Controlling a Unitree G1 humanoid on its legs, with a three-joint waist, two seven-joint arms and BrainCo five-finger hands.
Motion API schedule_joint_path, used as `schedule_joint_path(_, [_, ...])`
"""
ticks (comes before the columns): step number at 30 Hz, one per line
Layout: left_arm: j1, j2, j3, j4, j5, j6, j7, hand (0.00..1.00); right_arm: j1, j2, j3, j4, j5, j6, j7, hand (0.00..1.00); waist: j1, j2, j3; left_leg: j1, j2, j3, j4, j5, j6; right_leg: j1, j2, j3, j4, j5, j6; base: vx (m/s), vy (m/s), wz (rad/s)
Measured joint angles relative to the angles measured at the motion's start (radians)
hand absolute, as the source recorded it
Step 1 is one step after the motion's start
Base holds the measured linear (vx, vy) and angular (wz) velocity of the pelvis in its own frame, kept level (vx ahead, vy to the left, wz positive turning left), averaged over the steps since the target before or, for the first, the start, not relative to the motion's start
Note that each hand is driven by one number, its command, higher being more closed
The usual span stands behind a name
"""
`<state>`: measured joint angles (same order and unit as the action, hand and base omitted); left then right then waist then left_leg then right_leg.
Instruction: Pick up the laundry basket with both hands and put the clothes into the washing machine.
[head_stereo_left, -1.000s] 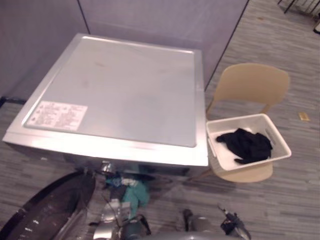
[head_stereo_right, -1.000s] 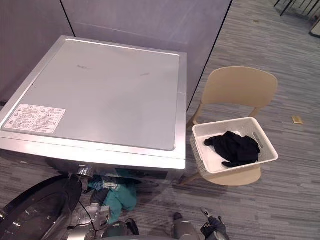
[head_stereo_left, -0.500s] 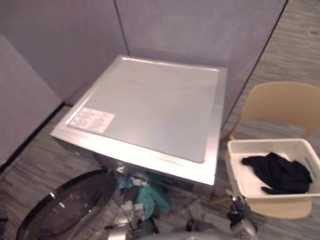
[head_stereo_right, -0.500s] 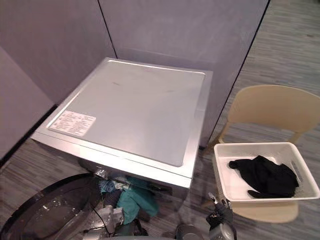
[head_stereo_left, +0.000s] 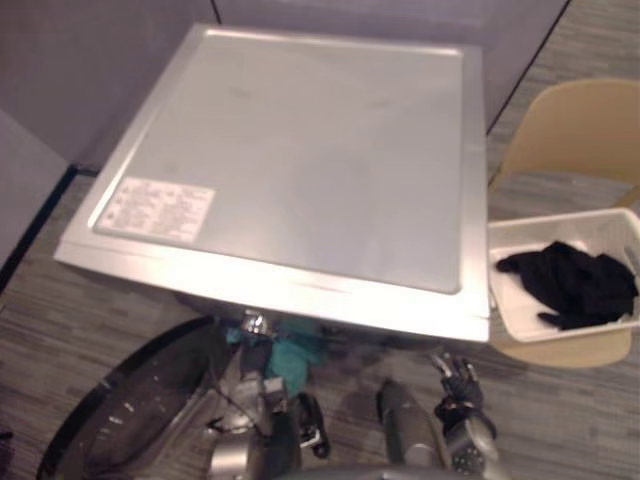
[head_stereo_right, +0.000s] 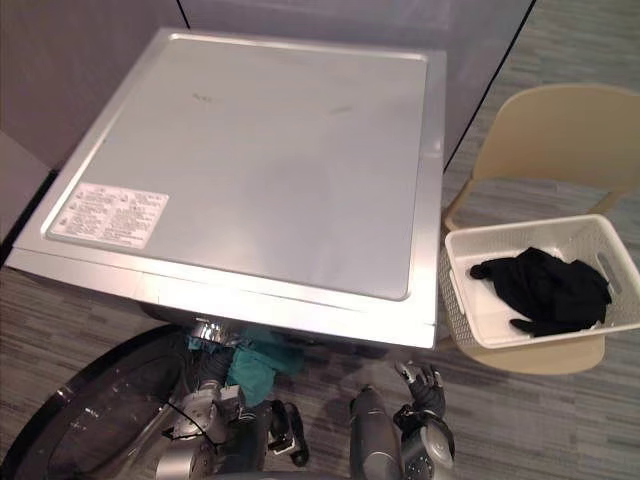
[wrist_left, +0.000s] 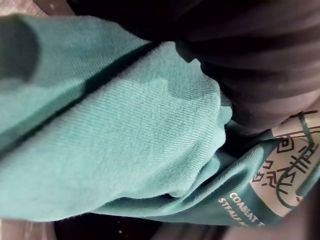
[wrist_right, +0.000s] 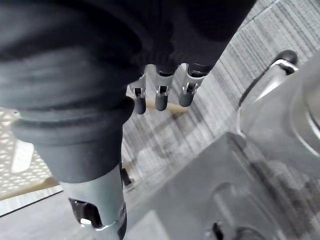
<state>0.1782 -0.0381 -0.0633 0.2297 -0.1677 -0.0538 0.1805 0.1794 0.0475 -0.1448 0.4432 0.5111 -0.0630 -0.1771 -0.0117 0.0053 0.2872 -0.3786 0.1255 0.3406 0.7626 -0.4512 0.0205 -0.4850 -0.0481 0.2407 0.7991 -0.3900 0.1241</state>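
Note:
A white laundry basket (head_stereo_right: 520, 229) sits on a beige chair (head_stereo_right: 560, 130) to the right of the silver washing machine (head_stereo_right: 270, 160). A black garment (head_stereo_right: 545, 290) lies in the basket. The machine's round door (head_stereo_right: 90, 420) hangs open at the lower left. A teal garment (head_stereo_right: 262, 362) bunches at the drum opening under the machine's front edge. My left hand (head_stereo_right: 207, 375) reaches into that opening, and teal cloth (wrist_left: 125, 140) lies right against it, hiding its fingers. My right hand (head_stereo_right: 420, 385) hangs open in front of the machine, below the basket's near corner, holding nothing.
Grey partition walls (head_stereo_right: 90, 60) stand behind and to the left of the machine. Striped grey carpet (head_stereo_right: 560, 420) lies in front of the chair. The basket's perforated wall (wrist_right: 10, 145) shows beside my right hand's fingers (wrist_right: 160, 97).
The camera has shifted, so the whole scene sits differently. My right hand now shows higher, in front of the machine. The basket and black garment rest as before.

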Motion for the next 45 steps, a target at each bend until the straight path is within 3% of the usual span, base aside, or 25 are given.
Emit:
schedule_joint_path(6, [-0.074,0.002,-0.024,0.04,0.001,0.002,0.02,1.0,-0.064,-0.01,0.044,-0.001,0.029,0.0,-0.024,0.0,0.004,0.008,0.046,-0.138,0.034,0.008,0.105,-0.022,0.012,-0.14,0.02,0.014,0.08,-0.002,0.001,-0.09,0.012,-0.1])
schedule_joint_path(10, [-0.185,0.002,-0.045,0.089,0.001,0.005,0.042,1.0,-0.124,-0.026,0.041,-0.057,0.032,-0.018,-0.045,0.0,0.027,0.008,0.091,-0.24,0.069,0.002,0.188,-0.023,0.013,-0.24,0.048,0.014,0.147,-0.006,-0.002,-0.05,-0.043,-0.07])
schedule_joint_path(17, [-0.322,-0.011,-0.037,0.179,-0.05,0.008,0.089,1.0,-0.179,-0.034,0.03,-0.076,0.05,-0.033,-0.087,0.0,0.026,0.01,0.14,-0.381,0.102,-0.021,0.28,-0.044,0.008,-0.381,0.082,0.007,0.239,-0.02,-0.01,-0.08,-0.05,-0.01])
schedule_joint_path(22, [-0.564,0.009,0.08,0.293,-0.159,0.014,0.154,1.0,-0.245,-0.027,-0.007,-0.078,0.071,-0.048,-0.134,0.0,0.015,0.004,0.178,-0.51,0.143,-0.022,0.345,-0.045,0.009,-0.511,0.122,0.013,0.283,-0.001,-0.008,-0.12,-0.034,-0.16])
schedule_joint_path(29, [-1.012,0.16,0.233,0.482,-0.364,0.028,0.206,1.0,-0.318,-0.007,-0.024,-0.082,0.089,-0.075,-0.152,0.0,-0.04,-0.025,0.238,-0.629,0.215,0.002,0.378,-0.045,0.009,-0.634,0.192,0.037,0.255,0.061,0.002,-0.07,0.007,-0.31])
schedule_joint_path(34, [-1.18,0.25,0.218,0.456,-0.409,0.02,0.206,1.0,-0.298,0.026,-0.016,-0.099,0.106,-0.092,-0.145,0.0,-0.074,-0.04,0.253,-0.664,0.243,0.001,0.39,-0.044,0.009,-0.661,0.215,0.036,0.234,0.078,0.002,-0.01,0.054,-0.21])
schedule_joint_path(35, [-1.173,0.249,0.202,0.428,-0.407,-0.001,0.207,1.0,-0.281,0.025,-0.015,-0.104,0.106,-0.097,-0.144,0.0,-0.074,-0.04,0.254,-0.667,0.243,-0.001,0.39,-0.044,0.009,-0.663,0.215,0.034,0.233,0.079,0.002,0.0,0.049,0.02])
schedule_joint_path(40, [-1.207,0.265,0.138,0.428,-0.408,0.0,0.23,1.0,-0.268,0.022,-0.013,-0.109,0.113,-0.117,-0.12,0.0,-0.074,-0.039,0.255,-0.676,0.242,-0.007,0.39,-0.044,0.009,-0.667,0.21,0.023,0.231,0.084,0.001,-0.02,0.045,0.05])
schedule_joint_path(45, [-1.292,0.34,0.013,0.439,-0.38,0.008,0.24,1.0,-0.25,0.007,-0.016,-0.116,0.157,-0.128,-0.099,0.0,-0.063,-0.044,0.258,-0.705,0.253,0.013,0.396,-0.029,0.02,-0.701,0.22,0.04,0.216,0.126,0.007,-0.06,0.047,-0.08])
